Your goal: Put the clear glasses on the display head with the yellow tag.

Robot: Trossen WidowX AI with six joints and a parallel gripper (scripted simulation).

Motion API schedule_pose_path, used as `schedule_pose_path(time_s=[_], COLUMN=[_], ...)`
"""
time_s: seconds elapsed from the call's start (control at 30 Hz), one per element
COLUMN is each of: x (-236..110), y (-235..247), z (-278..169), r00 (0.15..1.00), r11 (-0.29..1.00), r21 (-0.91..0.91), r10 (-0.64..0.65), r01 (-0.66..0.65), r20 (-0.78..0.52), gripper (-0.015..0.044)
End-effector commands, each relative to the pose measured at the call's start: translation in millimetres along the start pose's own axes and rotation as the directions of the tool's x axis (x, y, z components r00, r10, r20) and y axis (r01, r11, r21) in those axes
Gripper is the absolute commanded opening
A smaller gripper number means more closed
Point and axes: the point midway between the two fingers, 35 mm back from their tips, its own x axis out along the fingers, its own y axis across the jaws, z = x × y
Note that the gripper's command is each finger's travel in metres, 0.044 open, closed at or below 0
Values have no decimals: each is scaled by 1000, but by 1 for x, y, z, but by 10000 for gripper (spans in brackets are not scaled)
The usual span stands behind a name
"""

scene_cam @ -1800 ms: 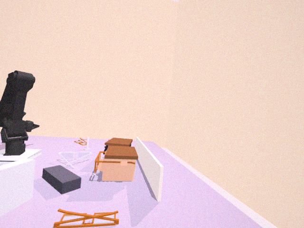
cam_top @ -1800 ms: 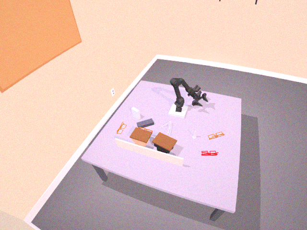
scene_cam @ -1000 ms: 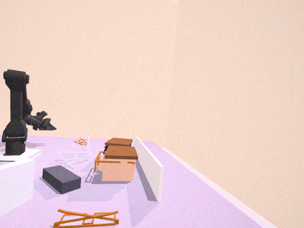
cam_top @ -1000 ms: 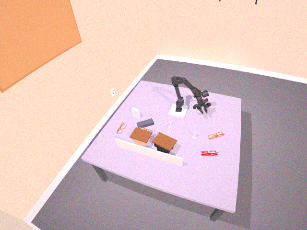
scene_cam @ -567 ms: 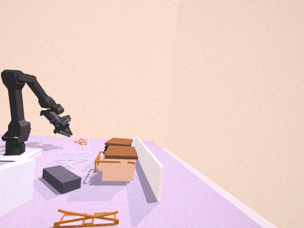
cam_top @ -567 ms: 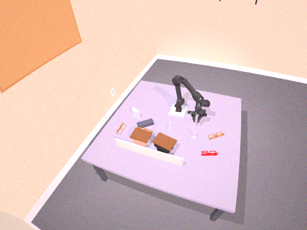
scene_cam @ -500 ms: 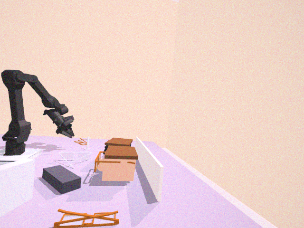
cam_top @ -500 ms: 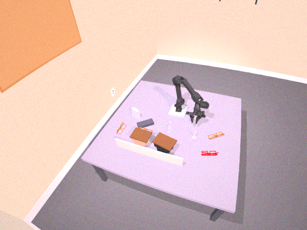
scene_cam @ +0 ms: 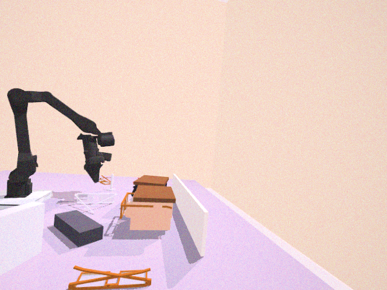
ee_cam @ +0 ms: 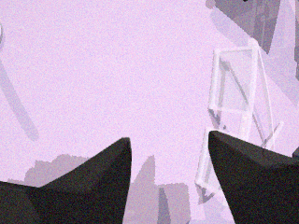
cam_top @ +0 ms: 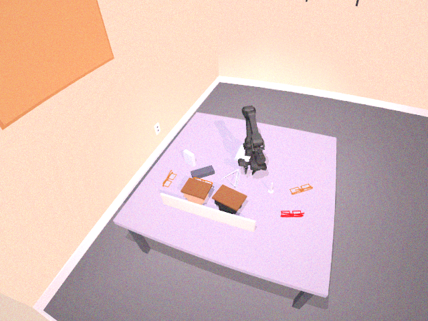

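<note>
The clear glasses point(cam_top: 237, 178) point(ee_cam: 250, 79) lie on the table with their temples folded across each other, between the robot base and the heads. My gripper point(cam_top: 249, 172) point(scene_cam: 96, 180) point(ee_cam: 170, 142) points down above the table, partly open, with nothing between its fingers. In the wrist view the glasses are right of the finger gap, and the right finger hides part of them. A dark head point(cam_top: 226, 208) with a brown top stands beside a peach head point(cam_top: 196, 198) point(scene_cam: 150, 218) that wears orange glasses. No yellow tag shows.
A pale panel point(cam_top: 207, 212) point(scene_cam: 190, 215) stands behind the heads. A dark box point(cam_top: 202, 171) point(scene_cam: 78, 226) and a white block point(cam_top: 188, 158) point(scene_cam: 22, 237) are near the peach head's side. A thin white post point(cam_top: 271, 188) stands opposite. Red glasses point(cam_top: 291, 215) and other orange glasses lie farther out.
</note>
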Motion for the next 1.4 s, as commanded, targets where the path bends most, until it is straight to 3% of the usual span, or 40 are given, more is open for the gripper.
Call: schedule_pose_path(time_s=[0.0,0.27,0.43,0.53,1.37], x=[6,5,5,5,29], y=[-32,-84,-85,-85,-77], z=[-13,-41,-41,-41,-44], r00=[991,947,946,946,946], r11=[995,948,947,947,947], r21=[73,243,246,246,246], r10=[80,255,259,259,259], r01=[-72,-205,-208,-208,-208], r20=[-108,-195,-195,-195,-195], gripper=[200,200,200,121,120])
